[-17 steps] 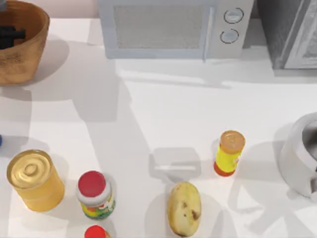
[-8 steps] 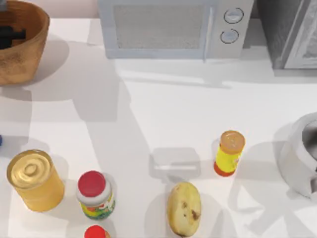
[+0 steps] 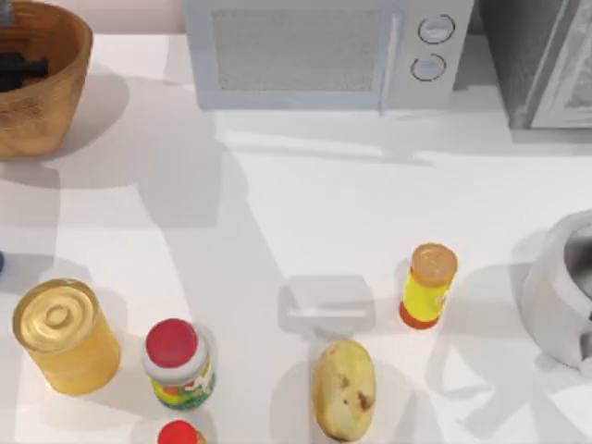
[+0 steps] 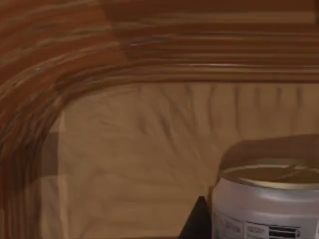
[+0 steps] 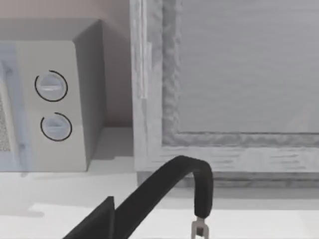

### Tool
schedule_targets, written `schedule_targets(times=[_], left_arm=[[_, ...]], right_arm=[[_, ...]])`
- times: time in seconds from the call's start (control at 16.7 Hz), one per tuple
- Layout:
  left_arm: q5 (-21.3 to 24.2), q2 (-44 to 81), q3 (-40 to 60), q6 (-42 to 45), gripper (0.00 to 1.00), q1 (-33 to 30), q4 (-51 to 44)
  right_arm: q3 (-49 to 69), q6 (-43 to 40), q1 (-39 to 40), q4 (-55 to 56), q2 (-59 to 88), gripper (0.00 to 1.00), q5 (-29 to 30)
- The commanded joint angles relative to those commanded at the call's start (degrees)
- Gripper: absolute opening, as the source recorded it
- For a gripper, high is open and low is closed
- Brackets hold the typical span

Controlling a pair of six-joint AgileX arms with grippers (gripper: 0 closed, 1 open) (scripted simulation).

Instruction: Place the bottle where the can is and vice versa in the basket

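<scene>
Left claw (image 3: 20, 68) down inside the basket (image 3: 65, 83).
The can (image 4: 266, 201) stands on the basket floor just beside that claw; I cannot tell how its fingers are set.

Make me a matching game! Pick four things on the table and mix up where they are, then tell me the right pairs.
Things:
1. basket
2. potato
3. big golden can
4. microwave

Places in the top view:
A. near edge, about the middle
B. far left corner
C. far edge, in the middle
D. left side, beside the red-capped jar

Pairs: 1-B, 2-A, 3-D, 4-C
</scene>
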Motion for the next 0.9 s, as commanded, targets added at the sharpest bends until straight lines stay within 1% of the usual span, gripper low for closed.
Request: schedule_targets(times=[0.24, 0.48, 0.72, 0.9], left_arm=[[-0.38, -8.19, -11.55, -0.98, 0.00, -0.74, 1.61], [-1.10, -22.64, -28.80, -2.10, 0.00, -1.89, 7.90], [-1.99, -42.26, -43.03, -3.28, 0.00, -3.10, 18.36], [-2.66, -62.03, -53.85, -3.97, 0.00, -3.88, 26.70]], right_arm=[[0.00, 0.00, 0.00, 0.00, 0.00, 1.00, 0.00], [0.00, 0.00, 0.00, 0.00, 0.00, 1.00, 0.00], [0.00, 0.00, 0.00, 0.00, 0.00, 1.00, 0.00], [0.00, 0.00, 0.00, 0.00, 0.00, 1.00, 0.00]])
